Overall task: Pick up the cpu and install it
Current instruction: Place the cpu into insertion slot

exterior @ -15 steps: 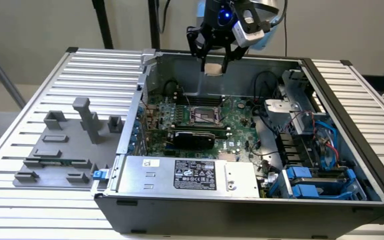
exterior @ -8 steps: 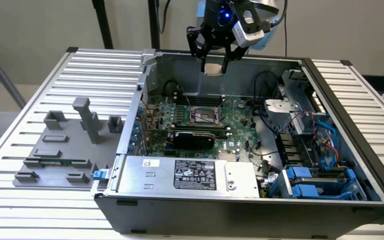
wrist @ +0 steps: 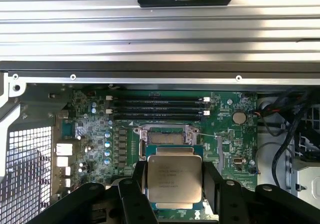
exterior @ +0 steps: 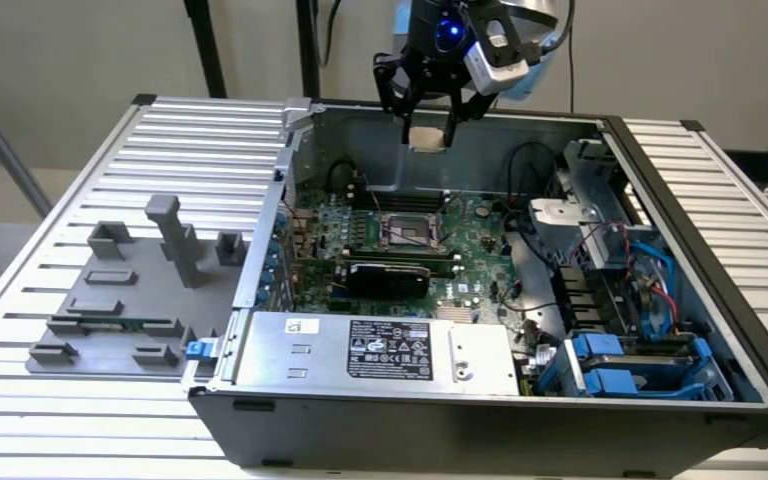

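Soft, even room light on an open computer case (exterior: 491, 440).
Ribbed tabletop (exterior: 211, 130) bright from above; the case's inner walls shadowed; faint sheen on the cpu (wrist: 174, 179) lid.

Gripper (exterior: 428, 128) recorded as black throughout. Its two fingers (wrist: 136, 186) are seen as thick, angular, matt-black bars with bevelled edges. A blue light (exterior: 454, 29) is noted glowing on the dark wrist housing above them. A white-and-grey camera box (exterior: 498, 55) is fixed to the side, with a pale blue piece (exterior: 526, 84) beside it. A thin black cable (exterior: 571, 60) is noted nearby.
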Controlling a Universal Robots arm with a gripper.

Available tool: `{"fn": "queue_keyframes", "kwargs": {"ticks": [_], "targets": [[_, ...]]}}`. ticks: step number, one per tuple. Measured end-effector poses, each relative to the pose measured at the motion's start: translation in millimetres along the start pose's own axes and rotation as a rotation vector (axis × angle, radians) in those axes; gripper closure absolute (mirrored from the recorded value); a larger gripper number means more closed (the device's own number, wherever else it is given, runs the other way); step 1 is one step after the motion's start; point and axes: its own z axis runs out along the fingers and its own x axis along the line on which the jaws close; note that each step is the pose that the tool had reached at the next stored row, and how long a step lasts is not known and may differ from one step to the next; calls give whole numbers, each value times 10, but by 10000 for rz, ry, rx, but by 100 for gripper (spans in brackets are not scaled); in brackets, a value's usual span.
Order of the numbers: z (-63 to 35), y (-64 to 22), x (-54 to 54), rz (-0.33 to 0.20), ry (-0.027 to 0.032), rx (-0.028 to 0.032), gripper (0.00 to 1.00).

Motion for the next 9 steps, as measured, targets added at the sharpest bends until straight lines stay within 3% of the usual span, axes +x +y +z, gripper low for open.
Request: {"fn": "queue_keyframes", "kwargs": {"ticks": [2, 9], "targets": [[5, 0, 0, 83, -9, -2, 45], [53, -5, -1, 1354, -127, -19, 45]]}}
